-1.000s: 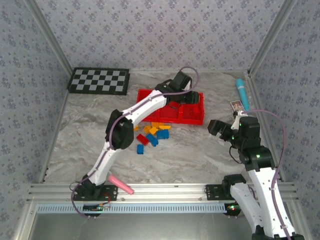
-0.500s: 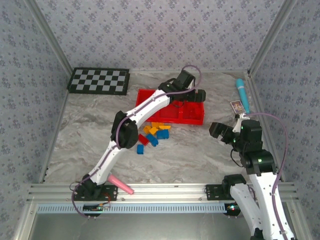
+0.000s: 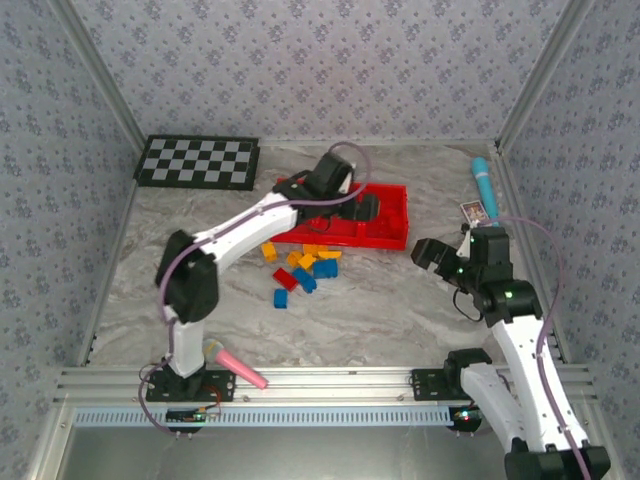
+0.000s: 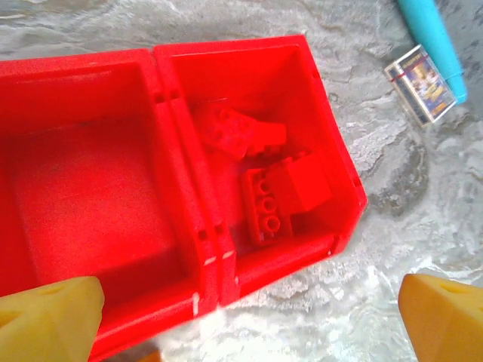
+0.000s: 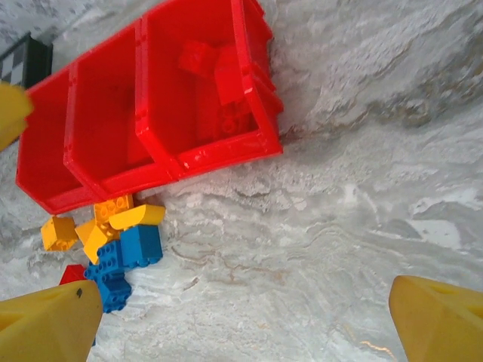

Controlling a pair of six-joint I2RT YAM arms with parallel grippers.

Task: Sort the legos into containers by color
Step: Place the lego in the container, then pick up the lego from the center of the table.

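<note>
— What's around the work?
— Checkered board [image 3: 198, 162] far-left, teal stick [image 3: 484, 186] right of the tray [image 4: 181, 188]. Your left hand [image 4: 245, 324] and right hand [image 5: 241, 317] gape empty.
— The legos?
— Red bricks [image 4: 279, 188] lie in its right compartment; a mixed pile [image 3: 305, 268] sits on the bench [image 3: 400, 300] just beside it

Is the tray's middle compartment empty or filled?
Empty: the middle compartment shows bare red floor in both wrist views; the red bricks lie in the right compartment beside it.
</note>
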